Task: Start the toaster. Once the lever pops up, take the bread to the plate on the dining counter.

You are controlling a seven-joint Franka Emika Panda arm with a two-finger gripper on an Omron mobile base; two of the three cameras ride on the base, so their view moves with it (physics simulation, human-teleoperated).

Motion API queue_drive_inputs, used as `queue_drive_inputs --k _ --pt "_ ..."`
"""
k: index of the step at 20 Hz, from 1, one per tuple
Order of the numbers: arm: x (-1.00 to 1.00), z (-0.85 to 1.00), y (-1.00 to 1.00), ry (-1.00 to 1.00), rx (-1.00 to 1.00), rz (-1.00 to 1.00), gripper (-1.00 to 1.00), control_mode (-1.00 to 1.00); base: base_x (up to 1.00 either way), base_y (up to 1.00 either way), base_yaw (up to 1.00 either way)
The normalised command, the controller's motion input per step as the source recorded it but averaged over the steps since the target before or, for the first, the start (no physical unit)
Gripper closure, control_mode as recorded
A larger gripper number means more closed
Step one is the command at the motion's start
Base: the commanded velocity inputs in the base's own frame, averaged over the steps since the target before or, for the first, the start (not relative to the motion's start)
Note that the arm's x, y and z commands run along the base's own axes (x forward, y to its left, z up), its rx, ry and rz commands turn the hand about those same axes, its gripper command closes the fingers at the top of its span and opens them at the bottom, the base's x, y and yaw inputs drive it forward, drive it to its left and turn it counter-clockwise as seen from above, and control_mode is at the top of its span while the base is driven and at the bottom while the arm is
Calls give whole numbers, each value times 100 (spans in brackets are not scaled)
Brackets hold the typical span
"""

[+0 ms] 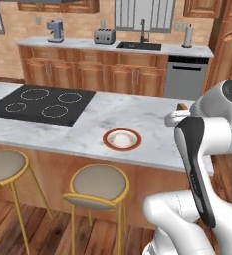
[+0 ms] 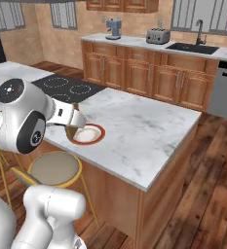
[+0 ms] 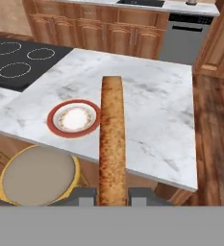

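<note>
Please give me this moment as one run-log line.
gripper: shut on bread | bread: held edge-on above dining counter | plate: empty, beside bread | phase: carrying to plate

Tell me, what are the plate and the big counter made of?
The plate looks like glazed ceramic: a smooth white middle and a reddish-brown rim. The dining counter seems to have a polished marble top, white with grey veins, over a plain brown wood front. It's rendered, so that's only how they look.

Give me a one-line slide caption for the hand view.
Gripper shut on the edge-on light-brown bread slice, above the marble dining counter beside the round red-rimmed white plate.
</note>
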Motion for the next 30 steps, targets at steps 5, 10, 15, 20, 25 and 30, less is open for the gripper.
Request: queue_drive_inputs --k 5,10,15,20,25,30 --pt "0 0 0 0 0 0 100 100 32 70 -34" --pt "0 0 0 0 0 0 100 100 39 35 -27" --pt "18 -4 3 -2 1 -2 100 -100 26 1 -7" --pt "57 -22 20 0 3 0 100 -100 0 0 0" --pt "74 -51 10 0 10 17 100 -100 0 0 0" --pt "76 -38 0 0 19 27 100 -100 0 0 0"
